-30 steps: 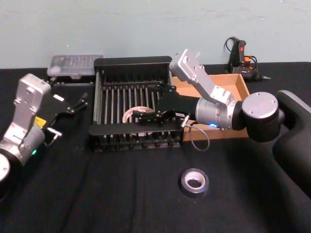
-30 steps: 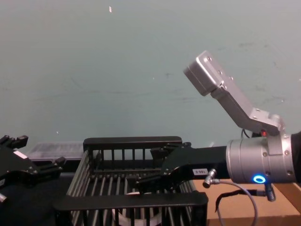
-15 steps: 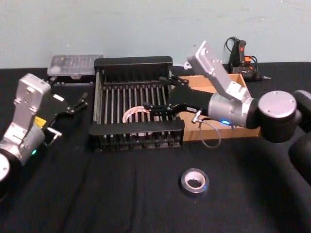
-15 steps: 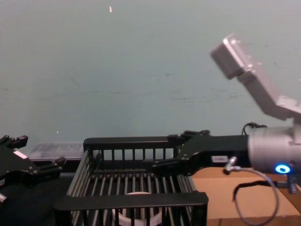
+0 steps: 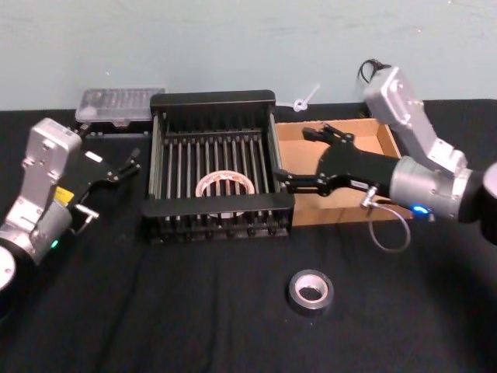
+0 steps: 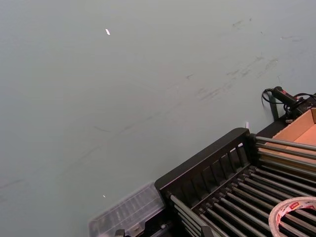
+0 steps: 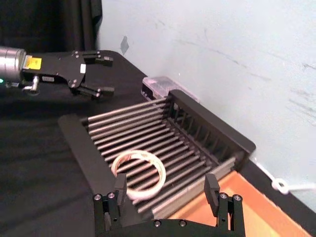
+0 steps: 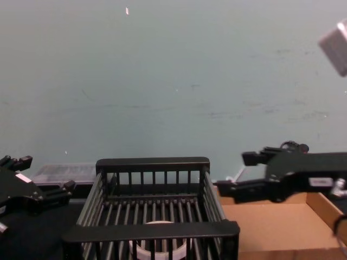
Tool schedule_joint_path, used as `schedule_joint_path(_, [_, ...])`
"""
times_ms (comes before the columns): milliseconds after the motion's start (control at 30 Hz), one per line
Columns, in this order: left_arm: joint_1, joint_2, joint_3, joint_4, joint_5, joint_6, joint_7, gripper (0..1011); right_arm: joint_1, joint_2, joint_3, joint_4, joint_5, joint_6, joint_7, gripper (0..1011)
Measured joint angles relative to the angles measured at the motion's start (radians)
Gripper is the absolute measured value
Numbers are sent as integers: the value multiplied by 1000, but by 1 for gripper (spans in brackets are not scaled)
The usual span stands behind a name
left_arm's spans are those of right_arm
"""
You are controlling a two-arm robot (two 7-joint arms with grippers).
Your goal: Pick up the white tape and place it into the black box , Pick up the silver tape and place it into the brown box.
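A black cloth-covered table is set against a pale blue-green scuffed wall. At the table's centre stands the black box, a plastic crate with barred floor and thick flat rims; the white tape, a thin ring with a wide open centre, lies flat on its bars. At three o'clock from it sits the brown box, shallow cardboard. Over its near-left part the right gripper is held with fingers spread wide and nothing between them. The silver tape, dull and thick-walled, lies at five o'clock from the crate. The left gripper is parked at nine o'clock, fingers parted. A clear plastic case lies at eleven o'clock.
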Motion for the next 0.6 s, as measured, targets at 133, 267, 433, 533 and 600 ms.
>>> schedule_joint_path(133, [0,0,0,0,0,0,0,1002,-36,39,14,-42,21,11,0,1002])
schedule_joint_path(267, [0,0,0,0,0,0,0,1001,-72,76,28,-84,45,24,0,1002])
schedule_joint_path(433, [0,0,0,0,0,0,0,1001,-118,124,41,-136,71,46,-5,1002])
schedule_joint_path(533, [0,0,0,0,0,0,0,1001,-131,143,41,-153,74,57,-4,1002])
schedule_joint_path(600, [0,0,0,0,0,0,0,1001,-142,159,36,-166,75,66,-1,1002])
